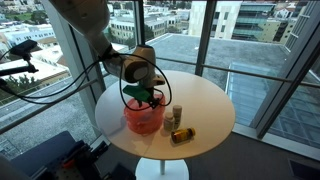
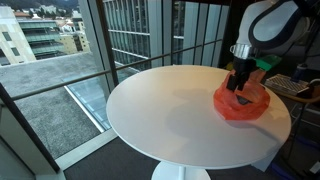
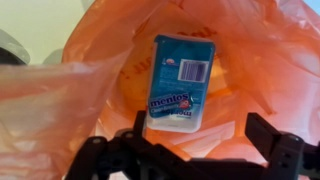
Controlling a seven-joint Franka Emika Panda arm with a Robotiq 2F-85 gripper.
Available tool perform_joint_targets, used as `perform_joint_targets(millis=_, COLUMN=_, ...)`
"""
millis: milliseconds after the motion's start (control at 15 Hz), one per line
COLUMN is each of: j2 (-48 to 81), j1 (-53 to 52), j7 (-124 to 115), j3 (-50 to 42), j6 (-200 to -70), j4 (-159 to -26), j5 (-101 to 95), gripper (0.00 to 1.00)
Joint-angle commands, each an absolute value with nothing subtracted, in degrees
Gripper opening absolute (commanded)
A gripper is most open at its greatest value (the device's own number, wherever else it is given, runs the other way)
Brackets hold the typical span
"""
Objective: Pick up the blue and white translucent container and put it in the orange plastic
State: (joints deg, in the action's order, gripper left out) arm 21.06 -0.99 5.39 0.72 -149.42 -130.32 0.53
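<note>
The blue and white translucent container [image 3: 181, 82], labelled Mentos, lies inside the orange plastic [image 3: 60, 110], against its crinkled inner wall. My gripper [image 3: 202, 126] is open just above it; the container's lower end is near one finger and far from the other. In both exterior views the gripper [image 1: 143, 96] [image 2: 240, 80] hangs right over the orange plastic [image 1: 143, 119] [image 2: 243, 104]. The container is hidden in the first of those views.
The round white table [image 1: 212, 102] [image 2: 165, 115] stands by floor-to-ceiling windows. Two pale upright jars [image 1: 178, 113] and an amber bottle lying on its side [image 1: 182, 135] sit beside the orange plastic. Window frames rise close behind the table.
</note>
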Motion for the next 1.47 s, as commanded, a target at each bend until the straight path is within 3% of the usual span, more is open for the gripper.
perform_joint_targets(millis=0, j2=17.9, j1=0.2, j7=8.9, j3=2.5, j6=-144.8, j4=-130.6, j5=0.7, gripper=1.00)
perform_joint_targets(millis=800, j2=7.3, j1=-0.7, j7=16.0, j3=3.1, j6=-130.2, j4=-131.3, j5=0.0, gripper=1.00)
perform_joint_targets(millis=1400, j2=-2.8, j1=-1.5, j7=7.5, j3=2.4, j6=-125.6, j4=-133.6, j5=-3.7, gripper=1.00)
